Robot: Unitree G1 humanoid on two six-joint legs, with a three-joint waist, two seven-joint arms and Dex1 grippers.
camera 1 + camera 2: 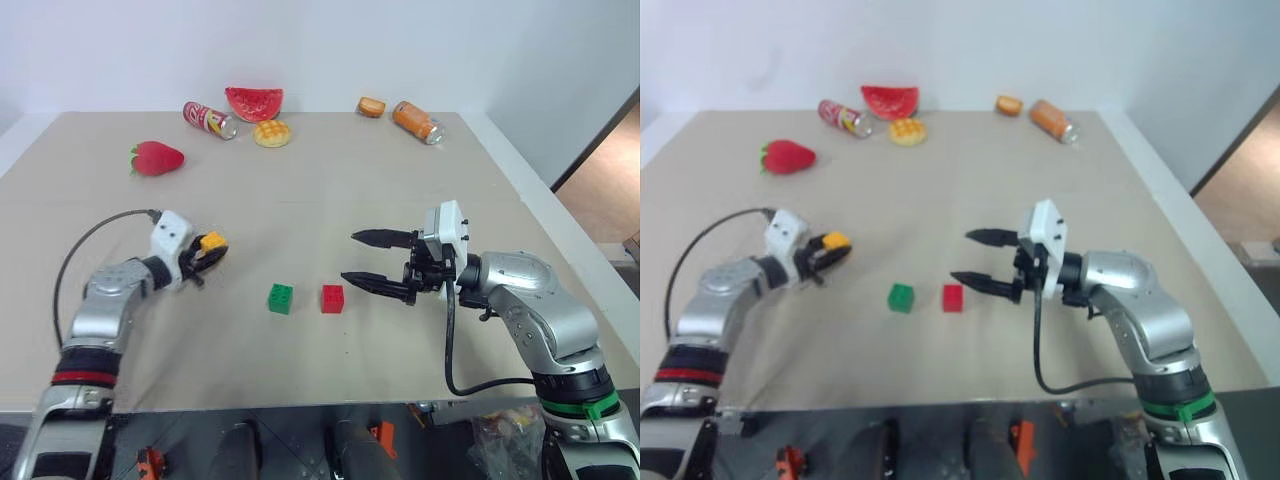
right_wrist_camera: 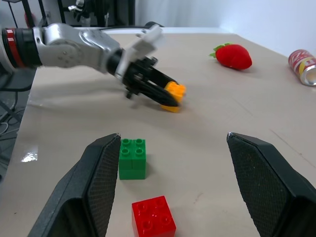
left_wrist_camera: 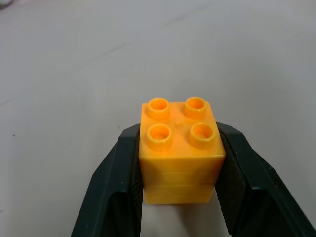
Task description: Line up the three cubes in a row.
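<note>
Left arm reached forward from the near left, forearm angled toward the right. Left gripper (image 1: pixel 210 250) was clamped on the yellow-orange cube (image 3: pixel 180 150), one black finger pressed to each side face, studs up, cube held off the table (image 1: pixel 400 180). Right arm came in from the near right, elbow bent, wrist turned so the right gripper (image 1: pixel 370 260) pointed left, roughly level above the table. Its fingers (image 2: pixel 101 173) stood wide apart with nothing between them.
</note>
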